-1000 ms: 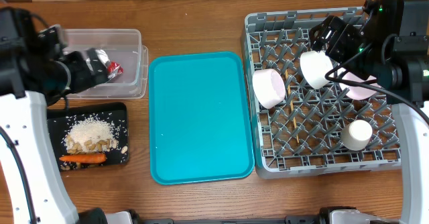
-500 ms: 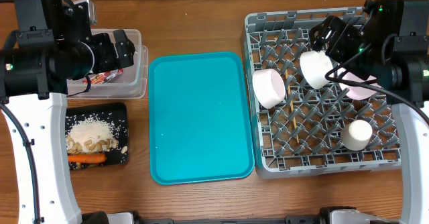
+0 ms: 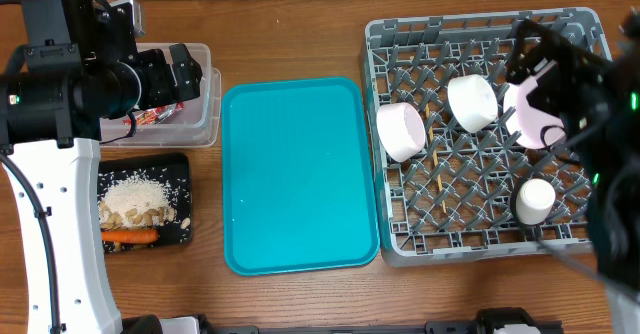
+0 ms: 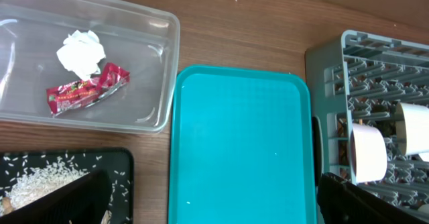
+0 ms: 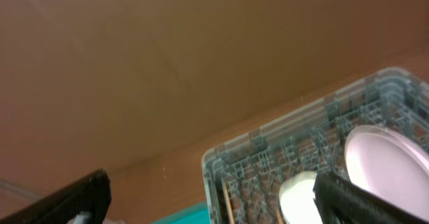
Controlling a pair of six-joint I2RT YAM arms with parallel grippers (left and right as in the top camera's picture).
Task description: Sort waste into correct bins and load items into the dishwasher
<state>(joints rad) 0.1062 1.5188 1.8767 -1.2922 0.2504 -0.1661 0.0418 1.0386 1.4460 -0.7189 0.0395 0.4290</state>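
Note:
My left gripper (image 3: pixel 186 72) hovers open and empty over the clear tub (image 3: pixel 208 109). In the left wrist view its fingers (image 4: pixel 218 204) are spread wide, and the tub (image 4: pixel 164 63) holds the white tissue (image 4: pixel 82 53) and the red wrapper (image 4: pixel 87 93). The black tray (image 3: pixel 182 162) holds rice, beige scraps (image 3: pixel 135 204) and the carrot (image 3: pixel 125 236). The grey rack (image 3: pixel 392 236) holds two bowls (image 3: pixel 402 131) (image 3: pixel 472 102), a plate (image 3: pixel 530 114), a cup (image 3: pixel 534 200) and chopsticks (image 3: pixel 437 164). My right gripper (image 3: pixel 535 59), blurred, is open and empty above the rack's far right (image 5: pixel 214 200).
The teal serving tray (image 3: pixel 298 174) lies bare between the bins and the rack, with a single rice grain on it in the left wrist view (image 4: pixel 241 137). Wooden table runs along the back edge.
The left arm rose over the clear tub, and the red wrapper now lies inside it. The right gripper drew away to the right from the upper bowl, which stays in the rack.

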